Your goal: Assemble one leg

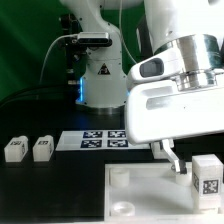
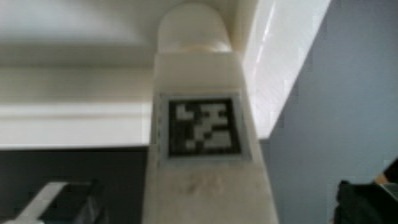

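Note:
A white leg (image 1: 207, 176) with a black-and-white tag stands upright at the near right corner of the large white plate (image 1: 140, 190). My gripper (image 1: 190, 160) hangs over it; one dark finger (image 1: 172, 158) shows just to the leg's left and the other is hidden. In the wrist view the leg (image 2: 206, 120) runs between the jaws of my gripper (image 2: 214, 208). There is a dark gap on each side between the leg and the fingers (image 2: 54, 202), so the gripper is open. The plate (image 2: 71, 105) lies behind the leg.
Two more white legs (image 1: 15, 149) (image 1: 42, 148) lie on the black table at the exterior view's left. The marker board (image 1: 100, 140) lies behind the plate. The robot's base (image 1: 100, 75) stands at the back.

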Available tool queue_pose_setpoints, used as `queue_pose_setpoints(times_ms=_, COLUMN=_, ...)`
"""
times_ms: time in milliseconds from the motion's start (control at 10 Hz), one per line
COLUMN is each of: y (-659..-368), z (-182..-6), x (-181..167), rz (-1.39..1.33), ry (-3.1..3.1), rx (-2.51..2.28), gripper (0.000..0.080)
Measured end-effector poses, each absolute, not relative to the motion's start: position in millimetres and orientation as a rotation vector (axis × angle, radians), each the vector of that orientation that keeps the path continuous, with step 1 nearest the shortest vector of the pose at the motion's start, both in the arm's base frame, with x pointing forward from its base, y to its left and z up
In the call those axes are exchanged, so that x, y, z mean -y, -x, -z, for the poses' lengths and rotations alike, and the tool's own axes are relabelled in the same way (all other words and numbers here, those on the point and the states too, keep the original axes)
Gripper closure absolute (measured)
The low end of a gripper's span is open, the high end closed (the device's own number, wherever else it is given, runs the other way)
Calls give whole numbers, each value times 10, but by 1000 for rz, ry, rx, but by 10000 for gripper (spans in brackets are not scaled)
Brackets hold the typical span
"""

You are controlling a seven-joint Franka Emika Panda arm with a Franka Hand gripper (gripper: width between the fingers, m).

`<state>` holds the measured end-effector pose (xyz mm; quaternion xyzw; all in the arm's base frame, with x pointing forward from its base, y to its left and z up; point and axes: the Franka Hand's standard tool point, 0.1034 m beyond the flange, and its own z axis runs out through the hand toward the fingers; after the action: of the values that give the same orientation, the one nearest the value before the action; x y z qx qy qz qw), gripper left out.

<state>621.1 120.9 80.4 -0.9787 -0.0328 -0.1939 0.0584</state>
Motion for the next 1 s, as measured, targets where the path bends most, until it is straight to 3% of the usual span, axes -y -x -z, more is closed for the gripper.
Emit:
queue_pose_setpoints(times_ms=500, y=-6245, z=-842, x=-1085, rz=-84, ry=2982, rx=117, gripper=150)
queue_pose_setpoints(times_ms=900, y=-6296, z=-853, x=-1116, rz=-71, ry=2984, rx=52, gripper=163)
queue_pose_setpoints(times_ms=1000, y=-6295, z=-852, x=-1118, rz=-74, ry=2985, rx=4, gripper=337)
